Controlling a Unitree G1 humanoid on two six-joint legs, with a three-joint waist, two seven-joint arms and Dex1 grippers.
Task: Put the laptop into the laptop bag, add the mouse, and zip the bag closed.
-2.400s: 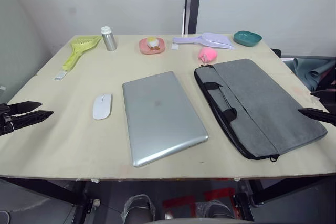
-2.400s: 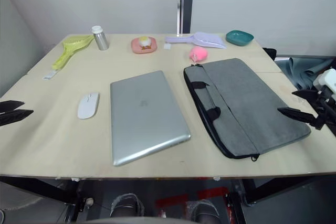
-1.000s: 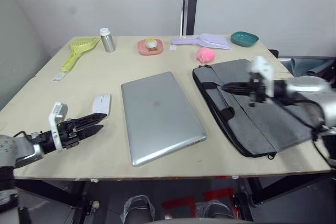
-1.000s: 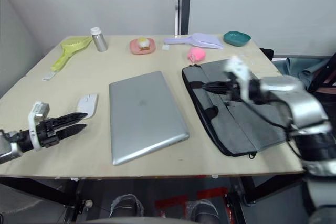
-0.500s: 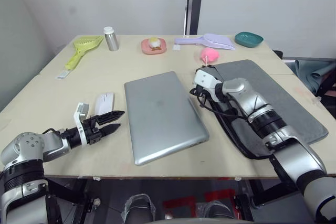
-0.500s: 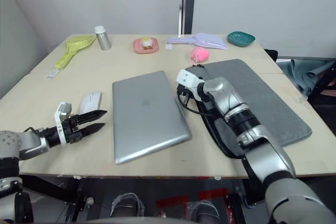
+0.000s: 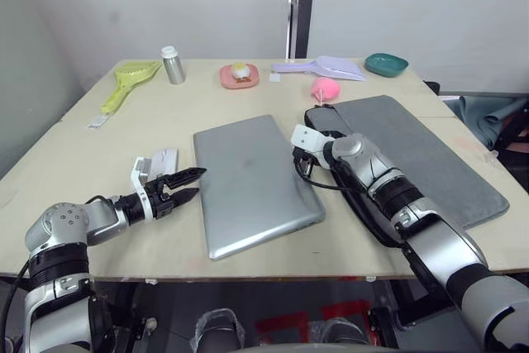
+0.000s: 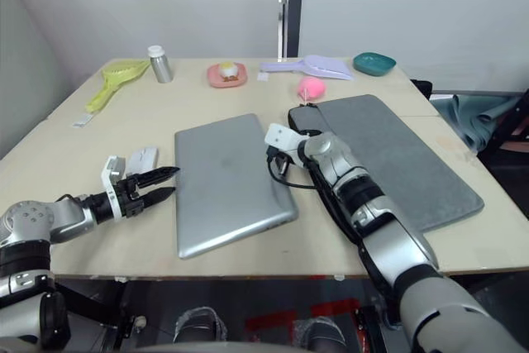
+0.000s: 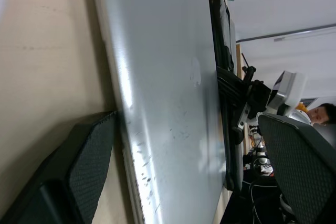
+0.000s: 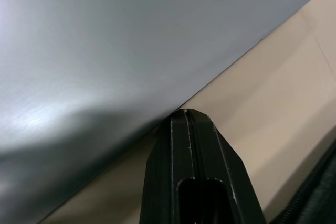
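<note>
Two grippers of mine sit at opposite sides of the laptop [image 7: 252,183], which lies flat and closed at the middle of the table [image 7: 99,155]. My left gripper [image 7: 192,184] is at the laptop's 9 o'clock edge with its two black fingers spread apart; in the left wrist view one finger [image 9: 86,156] lies on the bare tabletop just beside the laptop's edge while the other stands off above the lid, so nothing is pinched between them. My right gripper [image 10: 185,116] is at the laptop's 3 o'clock edge, its fingers pressed together into one black wedge, the tip touching the edge where the metal meets the table; it holds nothing that I can see.

At 3 o'clock from the laptop the laptop bag [image 7: 430,155] lies flat with my right forearm across its near black edge. The mouse [image 7: 164,159] rests on the table at 9 o'clock from the laptop, partly hidden behind my left wrist.

Along the far side of the table, toward 12 o'clock, stand a yellow-green scoop [image 7: 126,82], a small metal bottle [image 7: 172,64], a pink dish [image 7: 239,76], a lilac scoop [image 7: 324,64] and a teal bowl [image 7: 386,64], with a pink plush toy [image 7: 326,88] just beside the bag's far corner.
</note>
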